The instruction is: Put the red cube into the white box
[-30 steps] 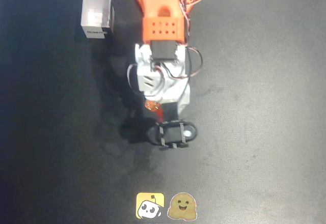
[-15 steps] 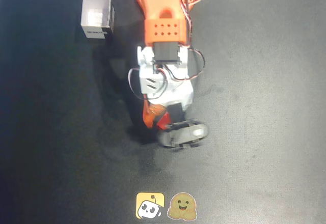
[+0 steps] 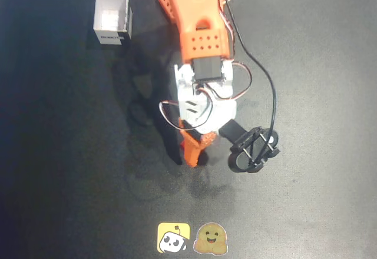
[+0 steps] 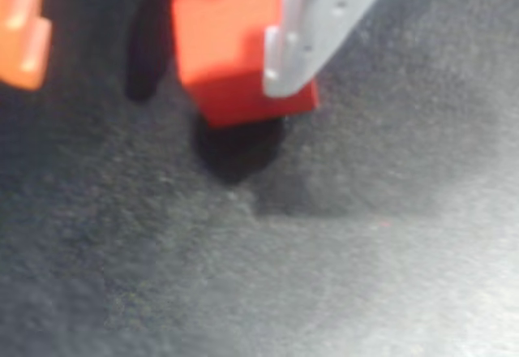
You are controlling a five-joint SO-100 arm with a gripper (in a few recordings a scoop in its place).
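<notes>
The red cube sits on the black mat, seen close up in the wrist view. My gripper is open around it. The white finger overlaps the cube's right side, and the orange finger stands well off to its left with a dark gap between. In the overhead view the gripper points down at the mat's middle, and the arm covers the cube there. The white box stands upright at the upper left, far from the gripper, its opening facing up.
The black mat covers the whole table. Two small stickers, a yellow one and a brown one, lie at the bottom edge. A black cable loops to the right of the arm.
The wrist has turned, swinging the black camera mount out to the right. The arm has shifted slightly right and down in the overhead view, with the orange finger now visible.
</notes>
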